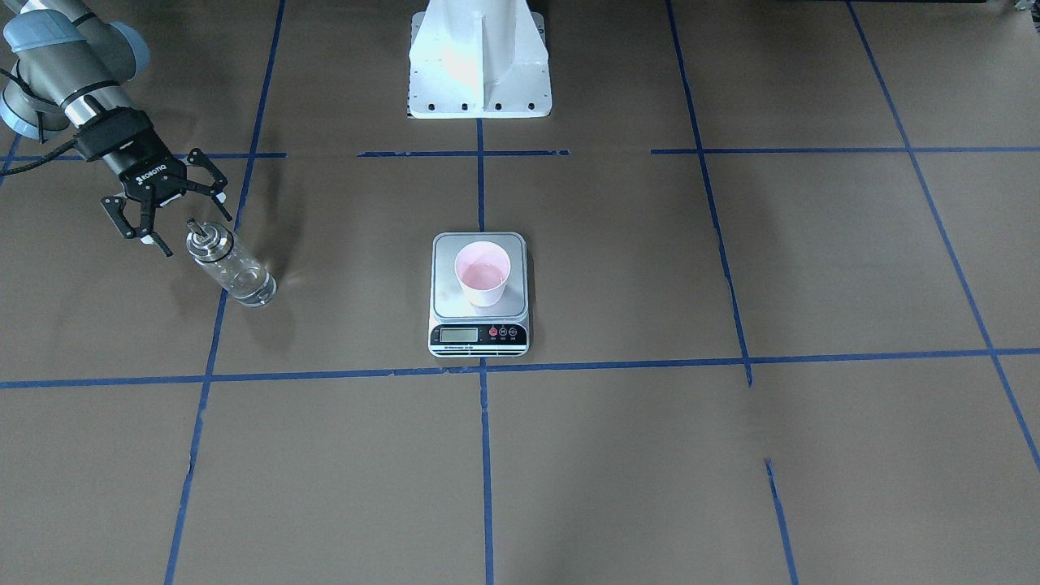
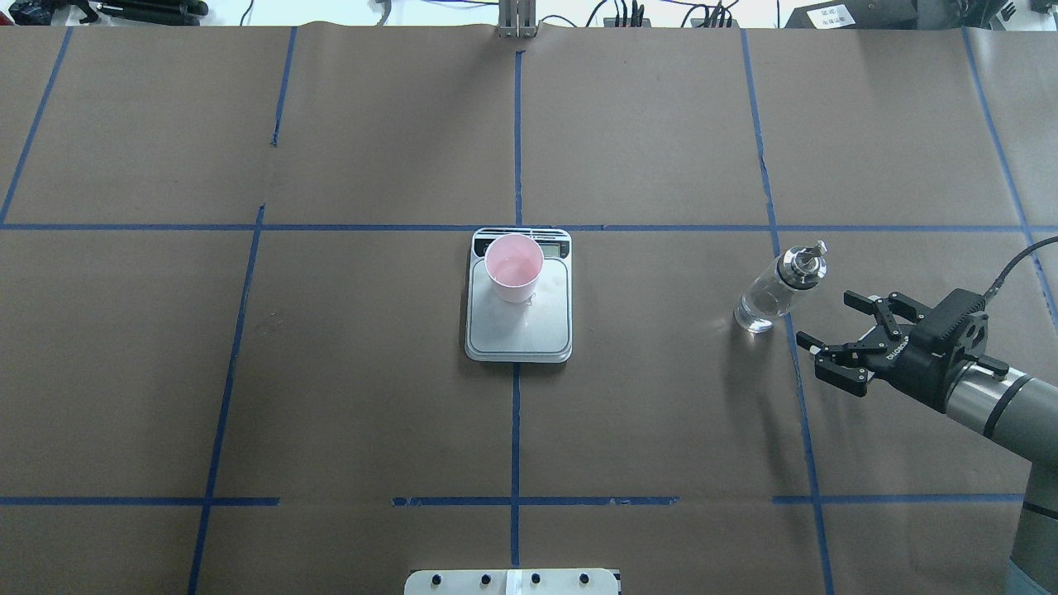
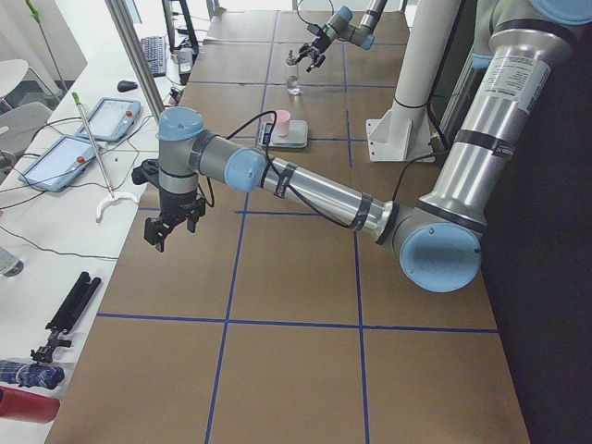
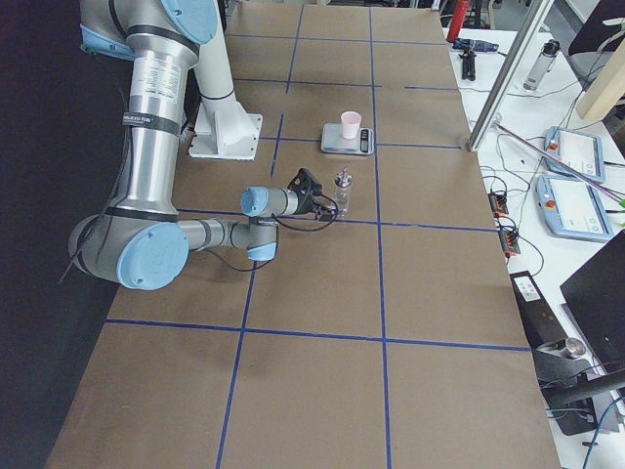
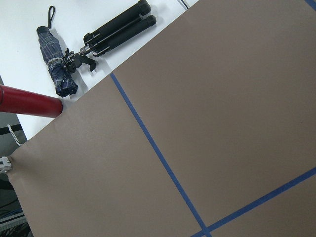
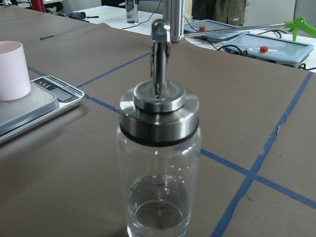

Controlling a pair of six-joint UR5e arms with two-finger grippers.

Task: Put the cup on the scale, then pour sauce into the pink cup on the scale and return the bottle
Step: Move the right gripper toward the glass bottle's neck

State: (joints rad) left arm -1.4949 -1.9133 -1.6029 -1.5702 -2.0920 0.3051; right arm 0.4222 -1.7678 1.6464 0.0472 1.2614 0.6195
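Observation:
The pink cup (image 2: 514,266) stands upright on the scale (image 2: 519,335) at mid-table, toward its display end; it also shows in the front view (image 1: 483,272). A faint liquid sheen shows inside it. The clear glass bottle (image 2: 773,289) with its silver pourer cap stands upright on the table, a little liquid at its bottom (image 6: 158,217). My right gripper (image 2: 835,335) is open and empty, just behind the bottle and apart from it (image 1: 175,215). My left gripper (image 3: 171,227) hangs over the table's left end, seen only in the left side view; it is open and empty.
The white robot base (image 1: 479,65) stands behind the scale. Blue tape lines cross the brown paper. Off the table's left end lie a tripod (image 5: 118,27), a folded umbrella (image 5: 57,66) and a red cylinder (image 5: 27,101). Tablets (image 4: 576,151) lie on the side desk.

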